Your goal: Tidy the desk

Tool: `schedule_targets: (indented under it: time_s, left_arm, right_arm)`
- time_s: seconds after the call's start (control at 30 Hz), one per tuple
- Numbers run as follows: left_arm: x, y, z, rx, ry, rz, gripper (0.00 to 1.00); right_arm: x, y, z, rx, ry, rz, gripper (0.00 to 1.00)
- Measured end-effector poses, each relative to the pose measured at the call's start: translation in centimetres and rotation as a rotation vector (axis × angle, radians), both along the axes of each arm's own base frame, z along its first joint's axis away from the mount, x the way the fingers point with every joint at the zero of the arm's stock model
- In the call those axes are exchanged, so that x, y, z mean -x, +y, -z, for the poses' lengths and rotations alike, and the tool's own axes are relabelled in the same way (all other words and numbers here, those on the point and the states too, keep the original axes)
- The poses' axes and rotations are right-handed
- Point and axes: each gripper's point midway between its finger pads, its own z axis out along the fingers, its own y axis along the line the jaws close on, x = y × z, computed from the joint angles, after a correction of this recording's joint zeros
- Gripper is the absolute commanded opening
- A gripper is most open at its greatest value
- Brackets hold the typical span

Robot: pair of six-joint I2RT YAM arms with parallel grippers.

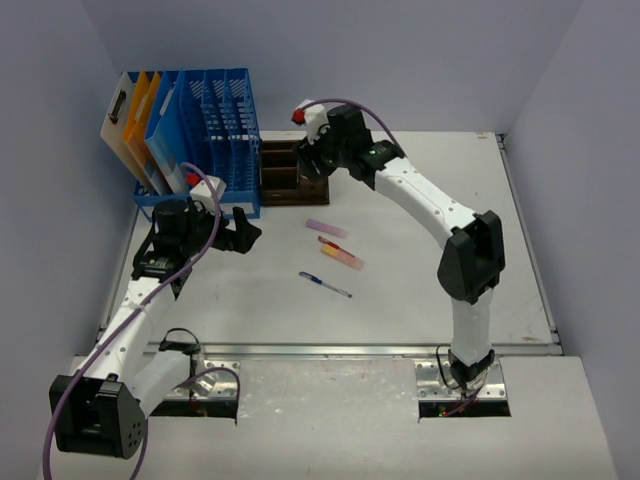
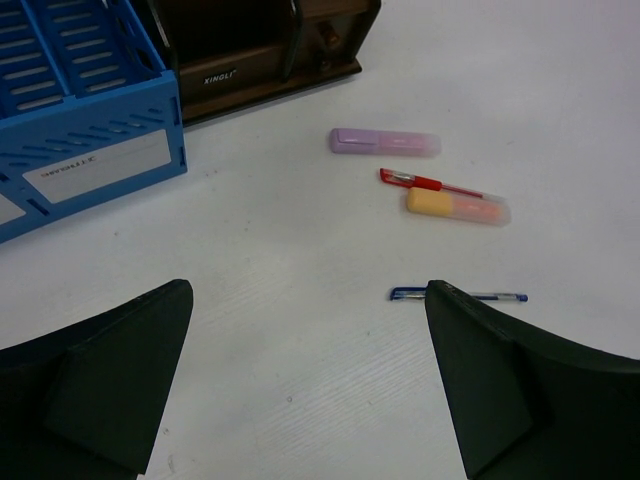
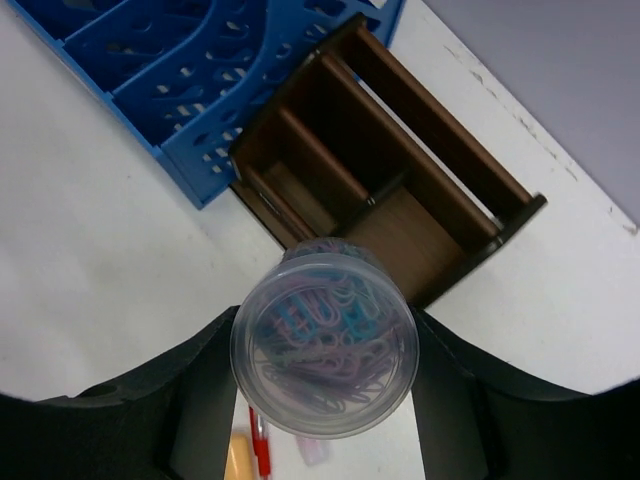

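The off-white desk [image 1: 420, 280] holds a purple highlighter [image 1: 326, 228], a red pen [image 1: 330, 241], an orange highlighter [image 1: 343, 257] and a blue pen [image 1: 325, 285]. They also show in the left wrist view: purple highlighter [image 2: 385, 141], red pen [image 2: 440, 185], orange highlighter [image 2: 458, 207], blue pen [image 2: 405, 293]. My right gripper [image 3: 325, 345] is shut on a clear round tub of coloured paper clips [image 3: 325, 350], held above the brown wooden tray [image 3: 400, 190]. My left gripper [image 2: 305, 385] is open and empty, well above bare desk left of the pens.
A blue mesh file rack [image 1: 210, 125] with yellow and blue folders stands at the back left, beside the wooden tray [image 1: 285, 175]. A silver rail [image 1: 350, 349] runs along the desk's near edge. Walls close in on the left and right.
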Motion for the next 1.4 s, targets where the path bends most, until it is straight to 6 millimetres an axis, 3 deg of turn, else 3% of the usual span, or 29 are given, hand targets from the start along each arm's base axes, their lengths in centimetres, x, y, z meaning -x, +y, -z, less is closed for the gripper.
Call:
schedule_targets:
  time_s: [0.07, 0.17, 0.37, 0.77, 1.13, 1.17, 1.27, 1.3, 1.4]
  left_arm:
    - [0.0, 0.0, 0.0, 0.000, 0.000, 0.000, 1.00]
    - [0.0, 0.0, -0.1, 0.000, -0.002, 0.000, 1.00]
    - [0.1, 0.0, -0.4, 0.001, -0.014, 0.000, 1.00]
    - [0.3, 0.1, 0.0, 0.000, -0.008, -0.003, 1.00]
    - [0.4, 0.1, -0.1, 0.001, -0.012, -0.003, 1.00]
    - [0.4, 0.1, -0.1, 0.000, -0.012, -0.003, 1.00]
    - [0.4, 0.1, -0.1, 0.001, -0.012, -0.003, 1.00]
    - [0.4, 0.1, -0.1, 0.001, -0.012, -0.003, 1.00]
    - [0.4, 0.1, 0.0, 0.000, -0.009, -0.003, 1.00]
  right_arm:
    - [-0.4, 1.8, 0.7, 0.020, -0.030, -0.024, 0.01]
    - [-1.1, 3.5, 3.2, 0.070, -0.045, -0.043, 0.01]
    - [-2.4, 2.7, 8.6, 0.196, -0.031, -0.034, 0.01]
    - [-4.5, 1.8, 8.1, 0.222, -0.115, -0.028, 0.01]
    - [-6.5, 0.5, 10.0, 0.232, -0.120, -0.006, 0.04]
    - [-6.6, 0.5, 9.9, 0.229, -0.124, -0.006, 0.07]
    - [-7.1, 0.8, 10.0, 0.225, -0.133, -0.004, 0.29]
    - [-7.2, 0.8, 9.9, 0.223, -0.136, -0.005, 0.51]
    - [-7.4, 1.0, 9.9, 0.218, -0.144, -0.002, 0.69]
